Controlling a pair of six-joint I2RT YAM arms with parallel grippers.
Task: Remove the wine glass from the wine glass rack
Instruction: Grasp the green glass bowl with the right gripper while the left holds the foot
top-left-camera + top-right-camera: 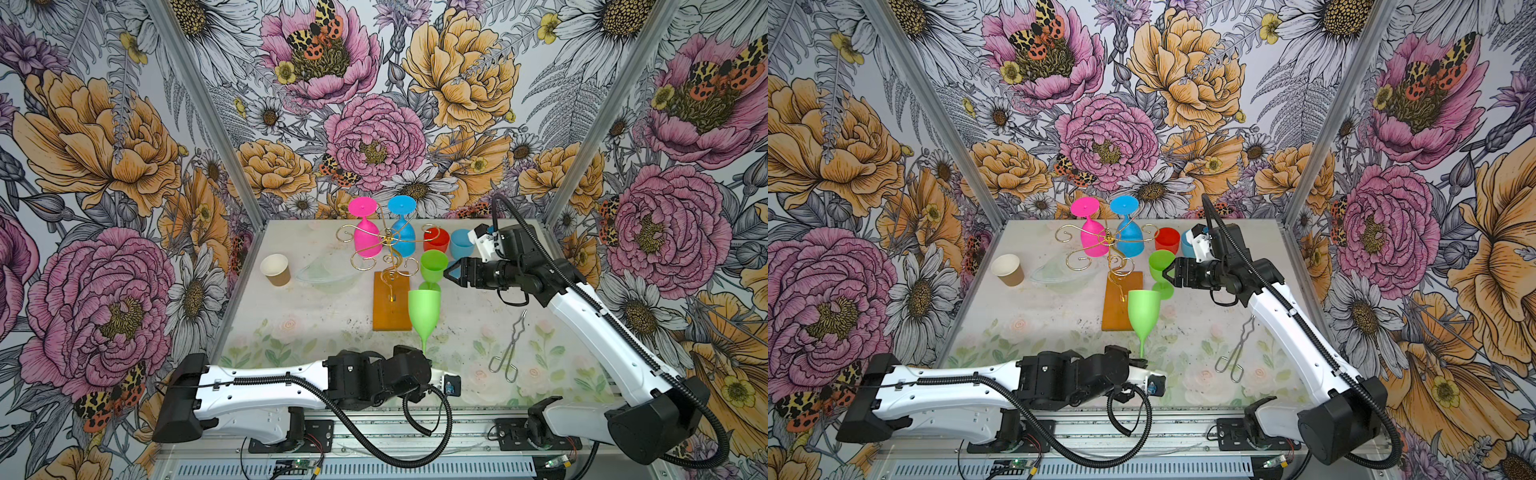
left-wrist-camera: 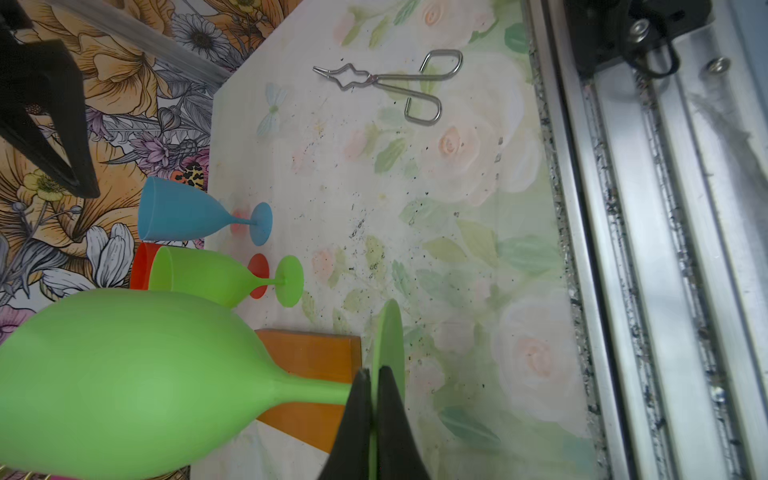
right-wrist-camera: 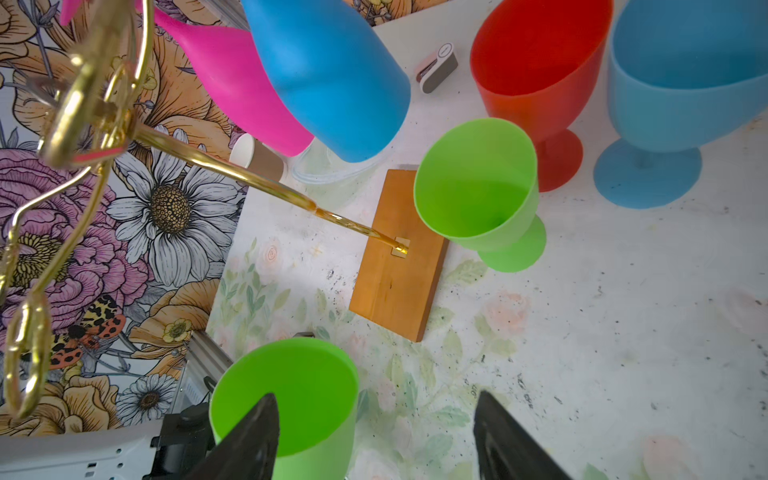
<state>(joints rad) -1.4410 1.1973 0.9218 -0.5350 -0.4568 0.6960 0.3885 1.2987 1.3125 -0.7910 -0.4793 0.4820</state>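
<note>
The wine glass rack (image 1: 388,245) is gold scrolled wire on an orange-brown wooden base (image 1: 390,309). A pink wine glass (image 1: 366,237) and a blue wine glass (image 1: 402,232) hang upside down from it. A green wine glass (image 1: 424,309) is held upright in the air off the rack, by the base's near right corner. My left gripper (image 2: 376,376) is shut on its foot (image 2: 390,332); in both top views the left wrist hides that grip. My right gripper (image 1: 451,272) is open and empty, beside a standing green glass (image 1: 433,266). In the right wrist view the held green wine glass (image 3: 286,395) shows behind one finger.
Red (image 1: 436,240) and light blue (image 1: 462,243) glasses stand at the back right. A paper cup (image 1: 275,269) and a clear dish (image 1: 328,272) sit left of the rack. Metal tongs (image 1: 509,349) lie at the front right. A small grey device (image 3: 436,68) lies near the back wall.
</note>
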